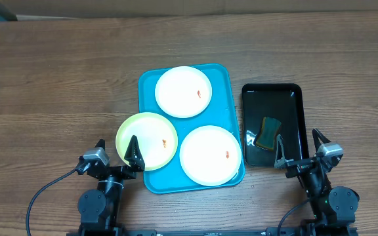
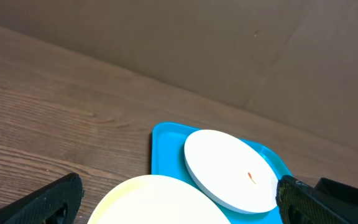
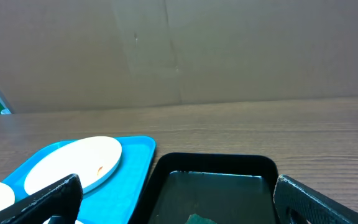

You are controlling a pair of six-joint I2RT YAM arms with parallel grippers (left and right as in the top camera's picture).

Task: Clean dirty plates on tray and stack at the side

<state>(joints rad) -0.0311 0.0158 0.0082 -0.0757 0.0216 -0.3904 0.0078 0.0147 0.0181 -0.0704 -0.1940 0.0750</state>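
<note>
Three plates sit on the turquoise tray (image 1: 151, 82): two white (image 1: 183, 92) (image 1: 209, 155) fully inside, one yellow-green (image 1: 146, 140) overhanging its left rim. My left fingers (image 1: 134, 149) are spread, empty, at that plate's near edge. My right fingers (image 1: 279, 149), likewise released, are at the black tray (image 1: 294, 92) containing a sponge (image 1: 268, 132).

Plates: 2 white plates (image 1: 183, 92) (image 1: 209, 155), 1 yellow-green plate (image 1: 146, 137). Ahead of the 2 grippers (image 1: 117, 151) (image 1: 300, 145): 1 turquoise tray (image 1: 148, 88), 1 black tray (image 1: 287, 105), 1 sponge (image 1: 268, 132).
</note>
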